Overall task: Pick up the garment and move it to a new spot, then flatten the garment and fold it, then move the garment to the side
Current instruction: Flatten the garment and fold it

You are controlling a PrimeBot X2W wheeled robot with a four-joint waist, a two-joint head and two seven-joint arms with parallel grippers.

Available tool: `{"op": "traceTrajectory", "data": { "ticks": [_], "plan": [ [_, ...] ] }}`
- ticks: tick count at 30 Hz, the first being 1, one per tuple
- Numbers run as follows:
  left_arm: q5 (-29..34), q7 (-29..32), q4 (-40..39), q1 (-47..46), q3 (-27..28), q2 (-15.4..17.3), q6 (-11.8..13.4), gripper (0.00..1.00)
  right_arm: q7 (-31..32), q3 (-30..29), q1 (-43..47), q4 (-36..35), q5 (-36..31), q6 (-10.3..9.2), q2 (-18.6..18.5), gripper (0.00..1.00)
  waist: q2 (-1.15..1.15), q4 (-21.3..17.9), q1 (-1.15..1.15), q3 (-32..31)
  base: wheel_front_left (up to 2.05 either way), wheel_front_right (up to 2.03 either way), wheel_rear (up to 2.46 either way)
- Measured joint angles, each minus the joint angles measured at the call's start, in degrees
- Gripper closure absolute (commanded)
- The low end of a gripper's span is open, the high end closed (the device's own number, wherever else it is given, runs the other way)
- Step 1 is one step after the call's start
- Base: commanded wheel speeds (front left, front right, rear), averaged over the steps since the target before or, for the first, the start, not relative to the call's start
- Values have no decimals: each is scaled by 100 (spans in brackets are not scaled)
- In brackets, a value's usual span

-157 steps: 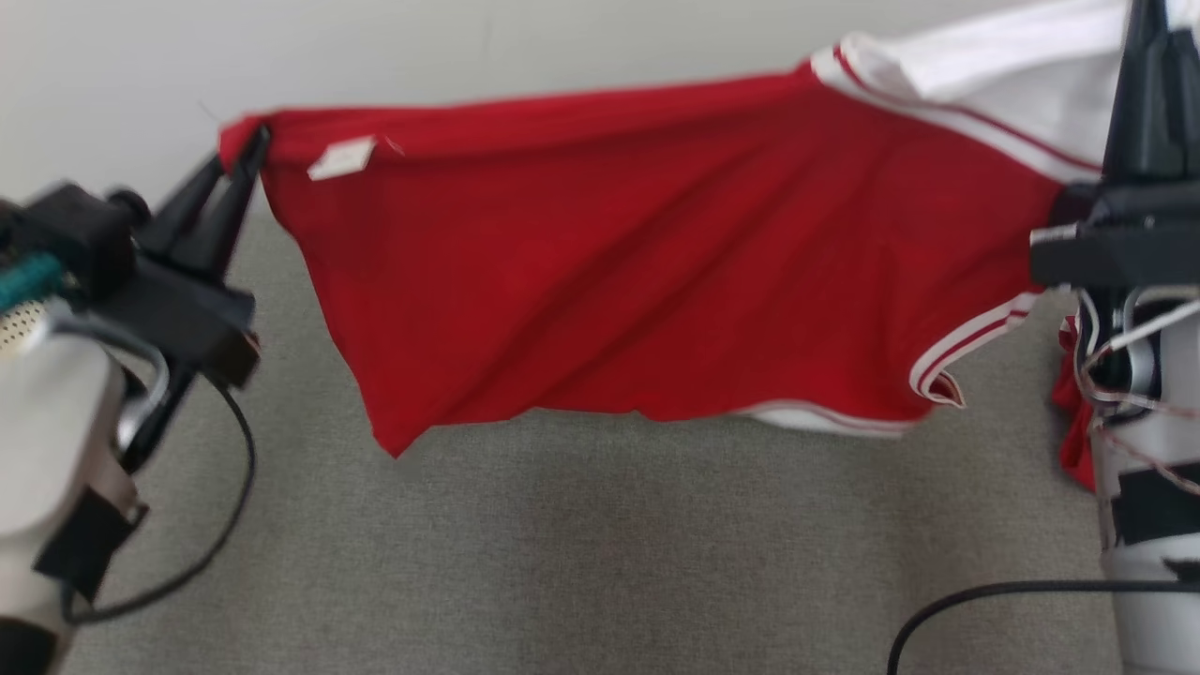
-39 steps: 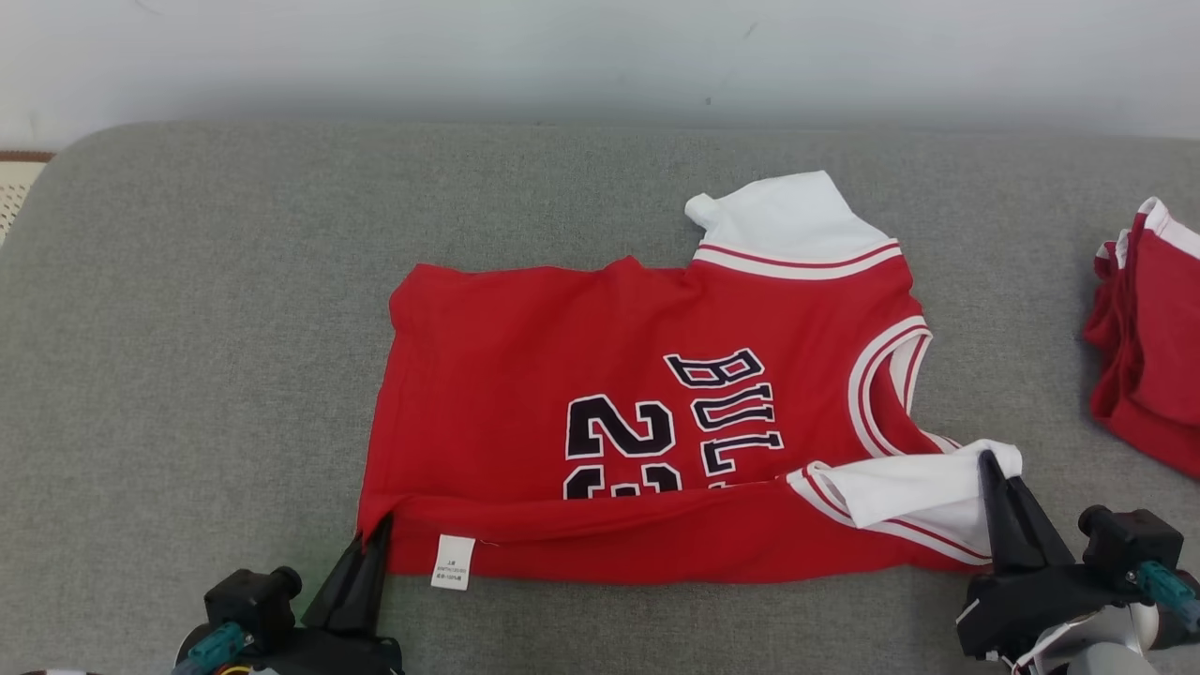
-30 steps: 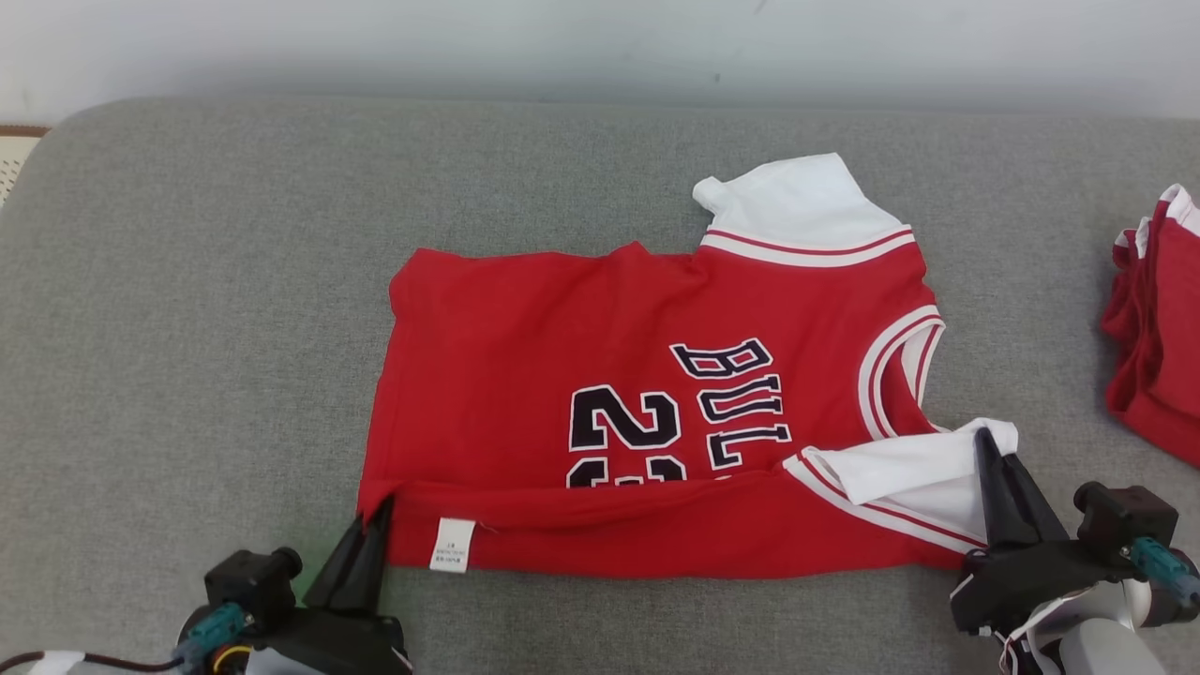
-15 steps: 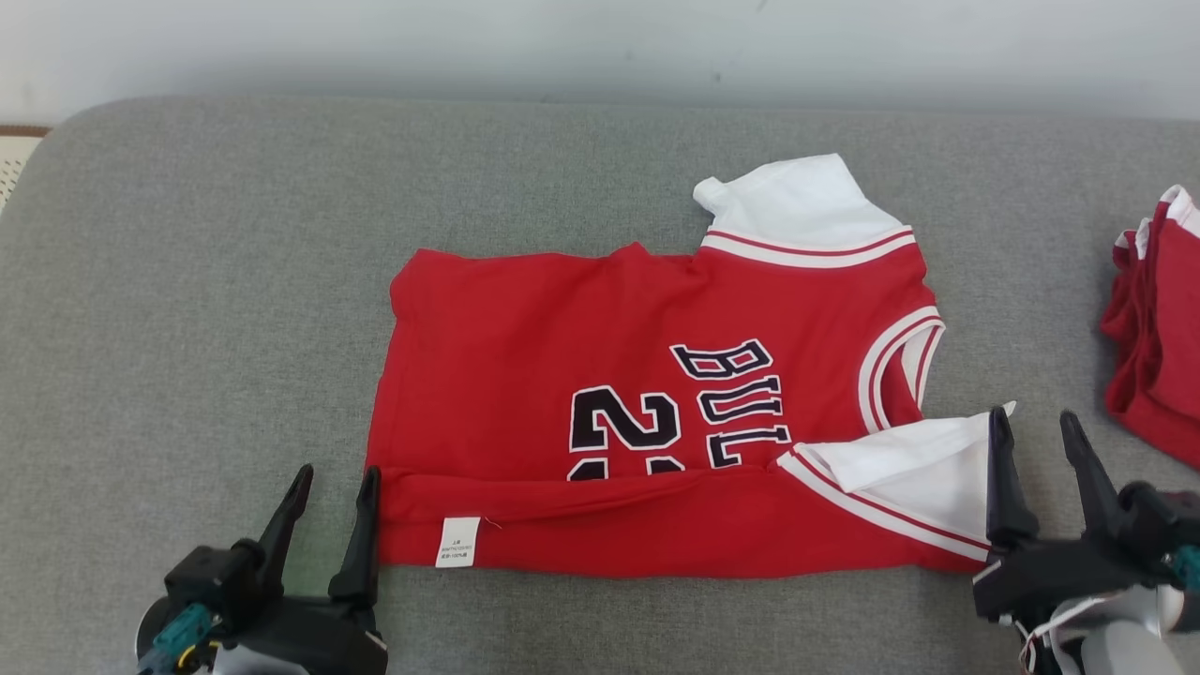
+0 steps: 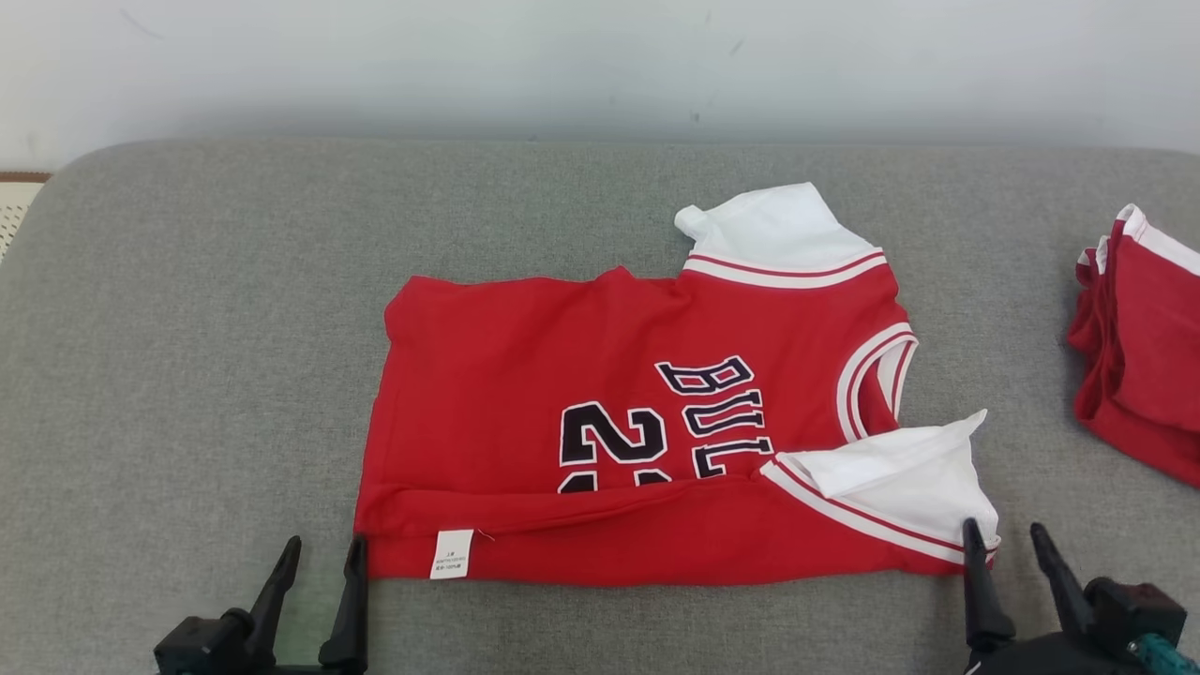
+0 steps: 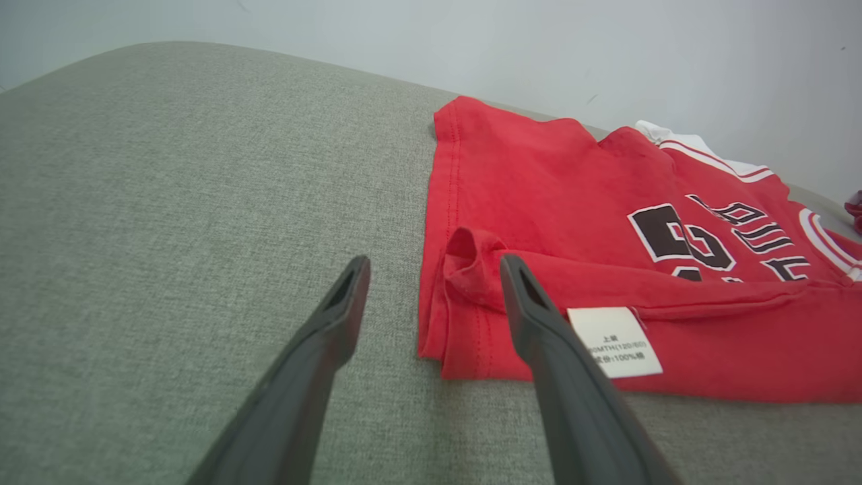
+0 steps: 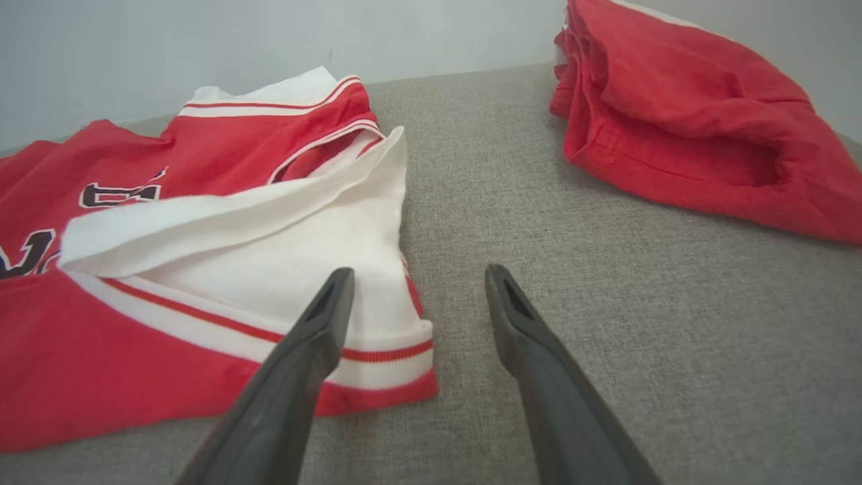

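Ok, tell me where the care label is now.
In the head view the care label lies on the folded near edge of the jersey, at its left end, right of the left gripper.

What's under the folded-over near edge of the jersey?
The jersey's folded edge covers part of the black number and lettering; whatever else lies beneath it is hidden.

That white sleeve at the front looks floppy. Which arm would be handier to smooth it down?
Probably the right. The right gripper, open, sits at the near corner of the white sleeve, while the left gripper is across at the shirt's hem end.
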Motion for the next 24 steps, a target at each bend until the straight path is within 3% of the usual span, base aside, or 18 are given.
{"op": "traceTrajectory", "data": {
  "ticks": [14,16,17,18,19,22,24],
  "plan": [
    [-63,0,64,-87,-238,0,0,0,-13,226,-255,889,200,0,-21,0,0,93,1,156,0,0,0],
    [-77,0,90,-121,-286,0,0,0,-11,249,-322,948,267,0,-25,4,0,108,0,161,0,0,0],
    [-86,0,102,-122,-298,0,0,0,-12,256,-330,966,281,0,-26,17,0,111,0,164,0,0,0],
    [-119,0,129,-122,-308,1,0,0,-16,265,-336,984,297,0,-29,25,0,114,0,168,0,0,0],
    [-124,0,147,-121,-319,0,0,0,-26,272,-341,996,304,0,-29,25,0,116,0,170,0,0,0],
    [-134,0,203,-118,-309,1,0,0,-27,321,-370,1023,321,0,-26,52,0,120,0,177,0,0,0],
    [-225,0,238,-118,-348,2,0,0,-27,354,-392,1025,326,0,-25,64,0,120,0,181,0,0,0]
  ]
}}
